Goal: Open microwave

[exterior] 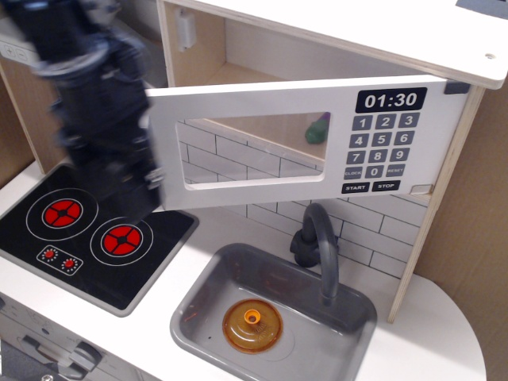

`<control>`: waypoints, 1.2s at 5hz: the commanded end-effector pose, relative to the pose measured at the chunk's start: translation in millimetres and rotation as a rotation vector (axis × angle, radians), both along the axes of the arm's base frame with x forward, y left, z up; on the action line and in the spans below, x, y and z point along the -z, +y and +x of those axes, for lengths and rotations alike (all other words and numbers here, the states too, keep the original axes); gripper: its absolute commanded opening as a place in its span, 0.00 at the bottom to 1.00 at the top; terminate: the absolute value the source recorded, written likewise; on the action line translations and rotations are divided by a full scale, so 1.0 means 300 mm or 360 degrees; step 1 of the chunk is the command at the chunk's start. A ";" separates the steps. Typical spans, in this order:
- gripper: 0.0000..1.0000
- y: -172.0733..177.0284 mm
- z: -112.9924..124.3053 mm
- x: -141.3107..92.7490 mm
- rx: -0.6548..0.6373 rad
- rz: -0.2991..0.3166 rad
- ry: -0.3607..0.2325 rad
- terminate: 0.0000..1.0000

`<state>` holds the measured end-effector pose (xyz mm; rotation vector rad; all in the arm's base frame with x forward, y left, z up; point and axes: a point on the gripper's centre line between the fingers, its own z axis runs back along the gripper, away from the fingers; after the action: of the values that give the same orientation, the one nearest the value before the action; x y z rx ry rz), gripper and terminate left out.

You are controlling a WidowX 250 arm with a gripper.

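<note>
The white toy microwave (317, 171) sits under the top shelf, and its door, hinged at the right, stands swung far out toward me. The door shows its clear window (254, 147), black clock (390, 100) and grey keypad (381, 147). The wooden cavity (238, 55) is exposed behind it. My black gripper (147, 186), motion-blurred, is at the door's left edge and covers the grey bar handle, closed around it. A small green object (318, 129) shows through the window.
A black two-burner hob (87, 234) lies below the gripper. A grey sink (198, 305) holds an orange lid (252, 325), with a grey faucet (317, 246) behind it. The arm hides most of the grey range hood (16, 49). A wooden side panel (444, 198) is at the right.
</note>
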<state>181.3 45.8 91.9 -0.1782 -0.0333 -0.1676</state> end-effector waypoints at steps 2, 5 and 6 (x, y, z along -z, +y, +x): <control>1.00 0.308 -0.016 -0.114 -0.0326 0.0185 0.0105 0.00; 1.00 0.316 0.355 -0.074 -0.0970 0.0262 -0.0123 0.00; 1.00 0.172 0.363 -0.005 -0.0694 0.0271 -0.0183 0.00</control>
<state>297.1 88.0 60.7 -0.0029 -0.1084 0.2489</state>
